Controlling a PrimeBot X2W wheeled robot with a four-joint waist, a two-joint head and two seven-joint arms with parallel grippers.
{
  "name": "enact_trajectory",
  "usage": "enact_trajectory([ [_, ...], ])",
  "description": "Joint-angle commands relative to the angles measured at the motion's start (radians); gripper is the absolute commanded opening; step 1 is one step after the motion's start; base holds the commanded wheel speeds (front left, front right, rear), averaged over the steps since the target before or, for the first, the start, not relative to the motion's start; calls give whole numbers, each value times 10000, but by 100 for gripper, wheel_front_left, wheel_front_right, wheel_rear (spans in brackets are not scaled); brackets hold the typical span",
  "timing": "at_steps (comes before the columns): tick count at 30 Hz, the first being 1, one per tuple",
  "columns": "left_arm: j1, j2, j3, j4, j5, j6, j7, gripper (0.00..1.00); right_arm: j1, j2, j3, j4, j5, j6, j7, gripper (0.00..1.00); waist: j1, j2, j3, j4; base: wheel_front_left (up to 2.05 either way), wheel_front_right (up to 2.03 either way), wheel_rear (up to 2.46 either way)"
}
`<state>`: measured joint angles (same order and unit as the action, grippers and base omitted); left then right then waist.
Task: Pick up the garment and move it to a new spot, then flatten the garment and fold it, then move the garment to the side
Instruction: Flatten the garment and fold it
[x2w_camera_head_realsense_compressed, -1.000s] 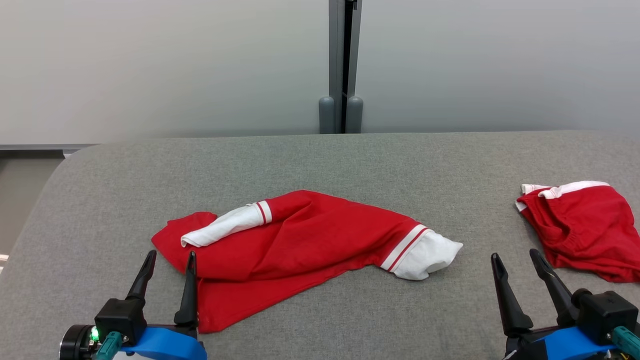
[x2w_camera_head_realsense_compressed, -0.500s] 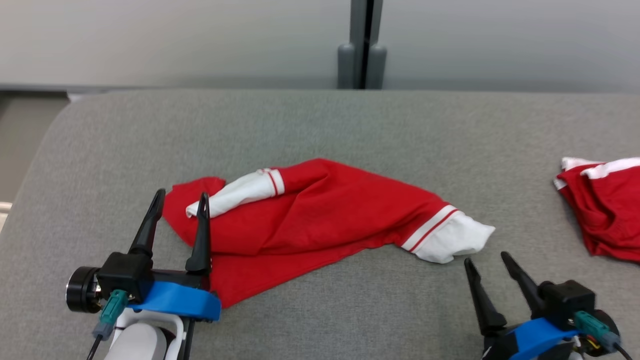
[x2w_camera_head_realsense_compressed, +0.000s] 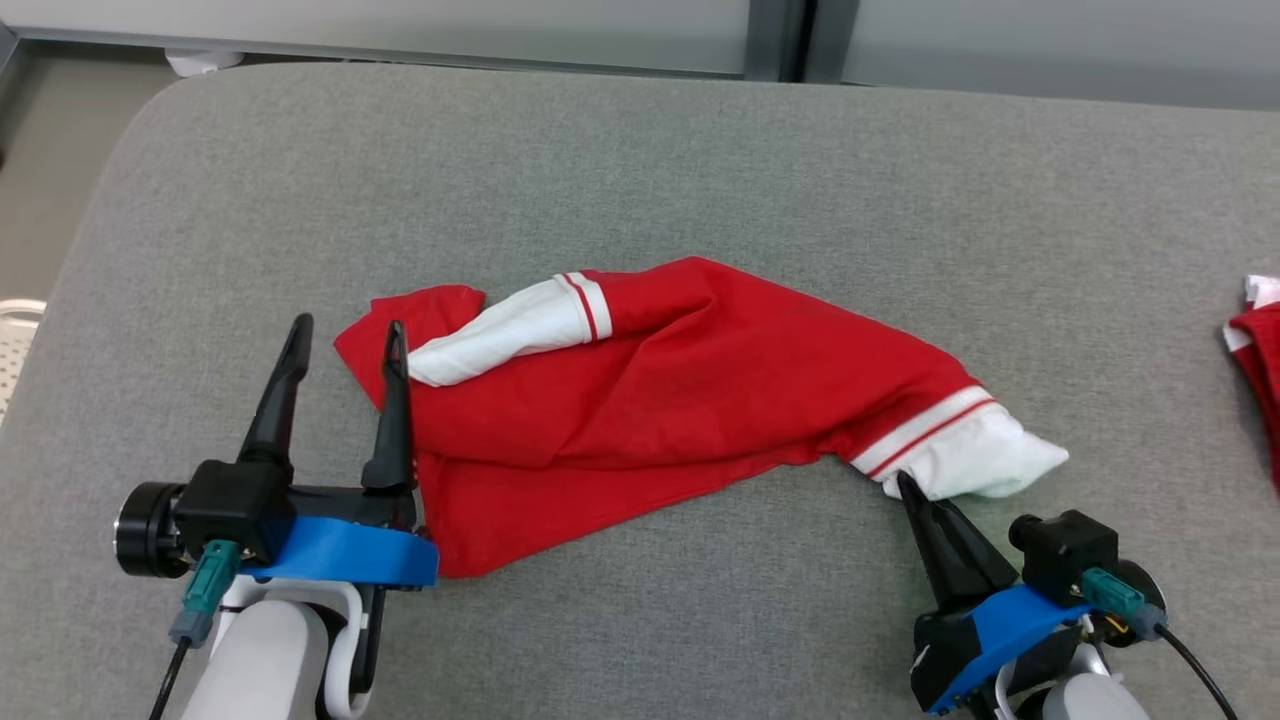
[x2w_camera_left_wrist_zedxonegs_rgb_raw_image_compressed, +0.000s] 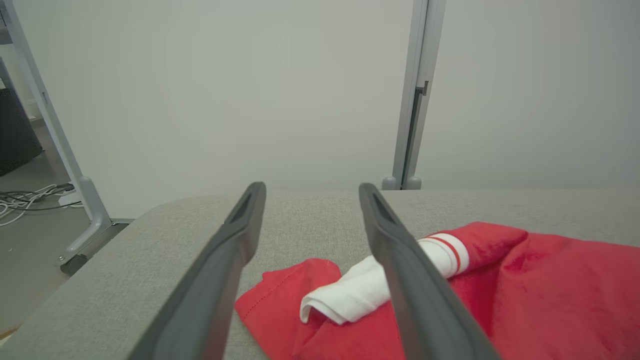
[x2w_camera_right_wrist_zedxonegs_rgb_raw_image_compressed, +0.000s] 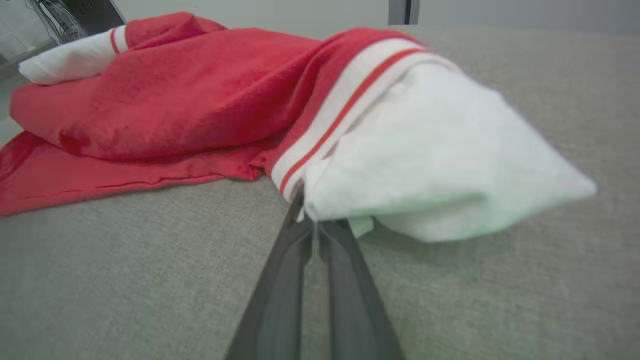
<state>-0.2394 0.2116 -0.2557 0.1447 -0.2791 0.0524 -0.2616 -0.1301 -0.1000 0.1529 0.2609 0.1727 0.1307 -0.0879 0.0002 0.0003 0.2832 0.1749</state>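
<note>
**Right gripper closed on the sleeve end; garment lies slantwise at centre**

You have the garment (x2w_camera_head_realsense_compressed: 680, 380), a red top with white sleeve ends, lying crumpled near the middle of the grey padded surface (x2w_camera_head_realsense_compressed: 640, 150). In the head view its long axis runs from upper left to lower right. One white sleeve (x2w_camera_head_realsense_compressed: 500, 335) points toward the robot's left. The other sleeve (x2w_camera_head_realsense_compressed: 975, 465) points toward its right and nearer the robot. Markings: a white band with a thin red stripe where each sleeve meets the red body.

Your right gripper (x2w_camera_head_realsense_compressed: 905, 485) has its fingers pressed together. The tips sit at the near edge of the right-hand sleeve, at the striped band. The right wrist view shows the white cloth draped over the tips and apparently nipped between them.

Your left gripper (x2w_camera_head_realsense_compressed: 348, 335) stands wide open. Its inner finger lies over the garment's left edge and its outer finger over bare surface.

A second red-and-white garment (x2w_camera_head_realsense_compressed: 1258, 370) lies at the right edge of the head view, well apart.

Against half a second ago: the right gripper was then open and just short of the sleeve. The left gripper was already spread at that edge. The head camera has since tilted down, so the whole picture has shifted.
</note>
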Motion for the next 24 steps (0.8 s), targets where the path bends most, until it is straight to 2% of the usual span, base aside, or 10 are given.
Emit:
enact_trajectory([
  [1,-13,-20,89,-14,81,-15,-42,100,25,-31,34,-159,135,1,-113,0,-2,-3,-68,-94,0,0,0],
  [6,184,-73,338,-12,252,-85,-44,100,519,92,313,-1380,487,1,-282,0,-2,-3,-285,-464,0,0,0],
  [11,228,-92,428,60,401,-205,-42,100,1457,260,1008,-2463,1172,1,600,0,-2,-3,-448,-702,0,0,0],
  [15,162,-145,474,80,493,-281,-42,100,1996,366,1469,-2532,1983,1,1318,0,-2,-3,-415,-790,0,0,0],
  [18,128,-194,479,126,531,-342,-42,100,1794,418,1519,-2294,2058,1,1261,0,-2,-3,-323,-836,0,0,0],
  [19,104,-207,484,144,537,-350,-42,100,1673,432,1473,-2190,2046,1,1206,7,-2,-3,-276,-846,0,0,0],
  [20,86,-220,484,168,558,-383,-42,100,1545,440,1425,-2059,2113,1,1141,47,-2,-3,-234,-854,0,0,0],
  [21,56,-230,491,175,576,-402,-42,100,1407,452,1417,-1958,2011,1,1067,100,-2,-3,-194,-857,0,0,0],
  [24,10,-270,527,232,616,-440,-44,100,1054,458,1524,-1862,1918,1,760,100,-2,-3,-103,-868,0,0,0],
])
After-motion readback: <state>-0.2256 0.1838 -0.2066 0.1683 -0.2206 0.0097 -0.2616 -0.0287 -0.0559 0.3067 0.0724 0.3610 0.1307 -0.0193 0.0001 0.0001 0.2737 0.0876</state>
